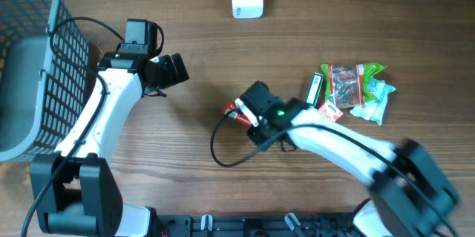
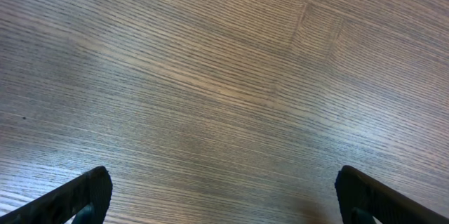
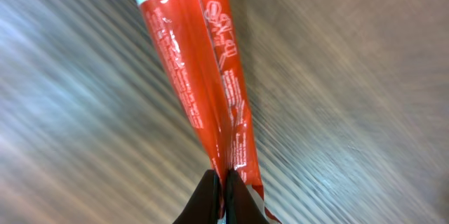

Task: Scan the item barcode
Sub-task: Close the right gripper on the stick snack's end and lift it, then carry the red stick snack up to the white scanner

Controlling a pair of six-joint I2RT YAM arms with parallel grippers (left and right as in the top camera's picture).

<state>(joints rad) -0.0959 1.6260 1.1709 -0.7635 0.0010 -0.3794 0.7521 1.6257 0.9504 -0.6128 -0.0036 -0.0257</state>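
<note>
Wooden table (image 1: pixel 334 14) beneath; my right end effector (image 3: pixel 223 182) is clamped on the red packet (image 3: pixel 196 76), left end effector (image 2: pixel 224 190) spread wide.

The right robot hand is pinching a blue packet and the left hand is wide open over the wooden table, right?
Not blue: the packet is red, as the right wrist view shows. The right gripper does pinch it, and the left gripper is wide open over the wooden table.
</note>
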